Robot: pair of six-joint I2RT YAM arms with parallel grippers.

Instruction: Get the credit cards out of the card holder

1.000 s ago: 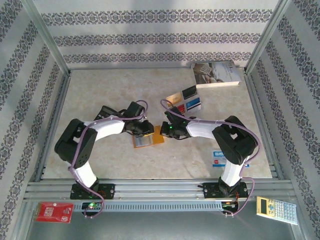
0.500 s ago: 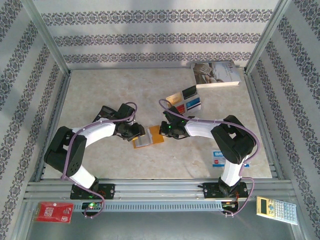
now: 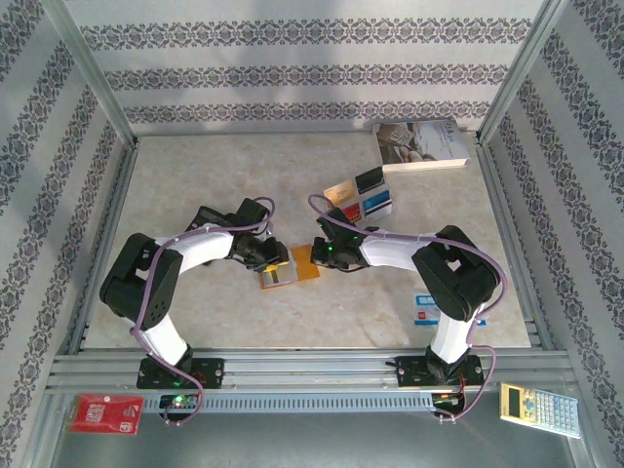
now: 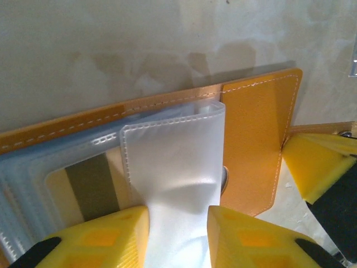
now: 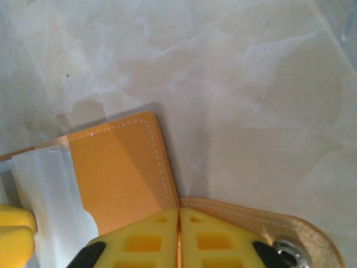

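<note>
The tan-orange card holder (image 3: 303, 265) lies open on the table between both grippers. My left gripper (image 3: 270, 258) is partly open over a clear plastic sleeve (image 4: 173, 156) of the holder, which puckers between the yellow fingers (image 4: 111, 237). A credit card (image 4: 89, 187) with a dark stripe sits in the sleeves beside it. My right gripper (image 3: 318, 253) is shut on the edge of the orange cover (image 5: 117, 173), with a thin orange sliver between its pads. Its yellow fingertip (image 4: 318, 164) shows at the holder's right corner. The snap tab (image 5: 290, 245) lies under the right gripper.
Loose cards (image 3: 361, 200) lie behind the right arm, and a blue-and-white card (image 3: 426, 308) lies by its base. A book (image 3: 421, 143) rests at the back right corner. A calculator (image 3: 539, 407) and a red packet (image 3: 107, 413) sit below the front rail.
The left arm swung its elbow out to the left and came back in. Its gripper ended slightly further left, and the holder shifted a little with it. The right arm barely moved.
</note>
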